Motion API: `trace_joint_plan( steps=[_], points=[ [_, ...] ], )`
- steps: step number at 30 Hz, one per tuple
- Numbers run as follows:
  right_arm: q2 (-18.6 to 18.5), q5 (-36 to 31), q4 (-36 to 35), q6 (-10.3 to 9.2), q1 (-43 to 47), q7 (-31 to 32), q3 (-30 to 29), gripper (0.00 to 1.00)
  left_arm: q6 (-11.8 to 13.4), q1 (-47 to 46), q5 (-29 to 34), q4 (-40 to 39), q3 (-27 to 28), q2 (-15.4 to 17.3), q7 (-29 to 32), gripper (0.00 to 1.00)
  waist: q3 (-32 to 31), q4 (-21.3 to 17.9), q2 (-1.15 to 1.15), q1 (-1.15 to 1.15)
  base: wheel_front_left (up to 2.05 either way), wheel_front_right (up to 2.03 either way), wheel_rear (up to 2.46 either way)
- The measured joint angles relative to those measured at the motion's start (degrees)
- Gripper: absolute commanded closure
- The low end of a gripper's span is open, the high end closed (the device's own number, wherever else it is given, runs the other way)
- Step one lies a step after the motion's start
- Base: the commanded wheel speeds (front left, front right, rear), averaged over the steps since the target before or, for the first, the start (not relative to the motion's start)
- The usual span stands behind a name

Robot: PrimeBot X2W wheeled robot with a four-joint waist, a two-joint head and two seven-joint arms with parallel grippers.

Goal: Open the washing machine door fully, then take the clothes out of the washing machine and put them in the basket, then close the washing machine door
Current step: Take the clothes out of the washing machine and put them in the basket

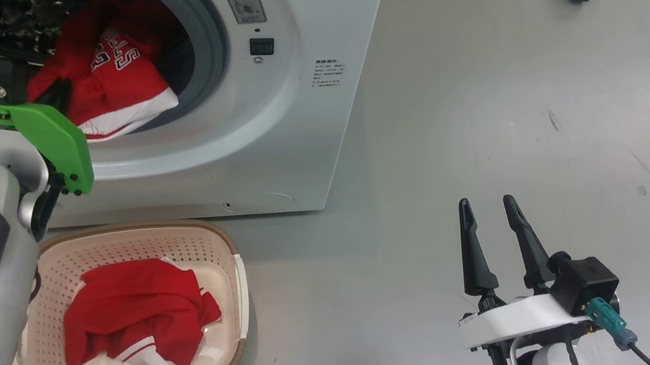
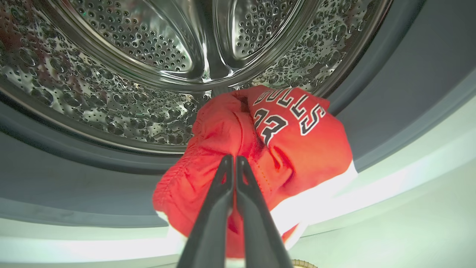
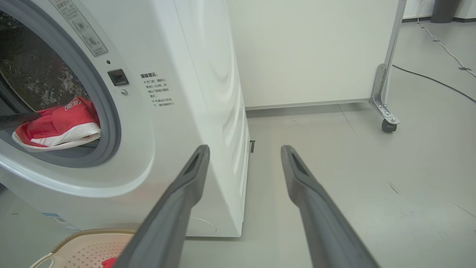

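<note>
My left gripper [image 2: 233, 158] has its jaws pressed together, tips against the red clothes [image 2: 297, 149] draped over the door lip of the washing machine [image 1: 284, 110] (whether a fold is pinched, I can't tell). My right gripper [image 1: 487, 202] stands wide and empty over the floor [image 1: 553, 110]. Another red garment [image 1: 132, 313] lies in the basket [image 1: 240, 295].

The grey floor [image 1: 493, 104], scuffed with dark marks, bears the white washer [image 1: 281, 141]. The basket [image 1: 196, 240] sits on it just before the washer's front. Farther off, a white panel's caster [image 3: 388, 125] rests there, and a dark cable [image 3: 435, 80] trails across.
</note>
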Motion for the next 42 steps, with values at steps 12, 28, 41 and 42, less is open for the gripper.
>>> trace_joint_plan(
  steps=[12,28,41,42],
  points=[
    [-0.6,-0.1,1.1,0.35,3.9,0.0,-1.4,0.00,-1.0,6.4,-0.1,-1.4,-1.4,-0.6,-7.2,1.00,-6.7,3.4,0.00,0.00,0.00,0.00,0.00],
    [-0.6,-0.2,1.5,0.83,6.5,0.0,-1.2,0.00,-1.9,11.6,-0.5,-11.6,-2.7,-1.9,-18.6,1.00,-12.1,6.0,0.00,0.00,0.00,0.00,0.00],
    [-0.7,-0.2,1.2,1.29,7.1,0.0,-1.5,0.00,-1.9,13.8,-1.6,-24.3,-0.7,-3.3,-19.4,1.00,-12.9,6.1,0.00,0.00,0.00,0.00,0.00],
    [-0.7,-0.2,1.2,1.29,7.1,0.0,-1.5,0.00,-1.9,14.2,-1.6,-24.9,-0.6,-3.4,-19.4,1.00,-12.9,6.1,0.00,0.00,0.00,0.00,0.00]
  ],
)
